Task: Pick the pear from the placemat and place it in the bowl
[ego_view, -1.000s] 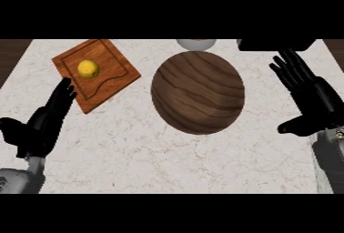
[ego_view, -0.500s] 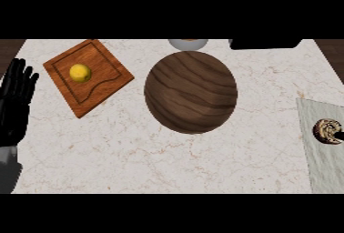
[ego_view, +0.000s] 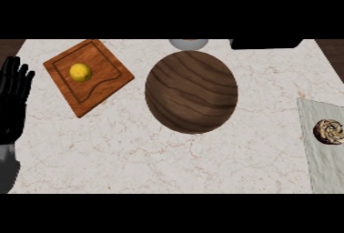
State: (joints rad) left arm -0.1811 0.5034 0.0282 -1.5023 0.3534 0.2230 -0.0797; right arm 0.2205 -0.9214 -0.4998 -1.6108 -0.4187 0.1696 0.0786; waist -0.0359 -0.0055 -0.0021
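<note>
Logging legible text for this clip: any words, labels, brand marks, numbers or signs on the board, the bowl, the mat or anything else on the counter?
None: no text, number or sign shows anywhere.
Wooden board with the yellow fruit: wood grain only.
Wooden bowl: grain only.
Pale mat and the brown swirled item on it: no lettering.
Grey object and dark object at the far edge: cut off, no marks visible.
Left hand: plain black.

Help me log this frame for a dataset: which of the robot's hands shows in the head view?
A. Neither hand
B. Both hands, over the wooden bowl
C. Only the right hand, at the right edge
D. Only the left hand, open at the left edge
D: the left hand rests open with fingers up at the view's left edge, beside the wooden board; no right hand shows.
</note>
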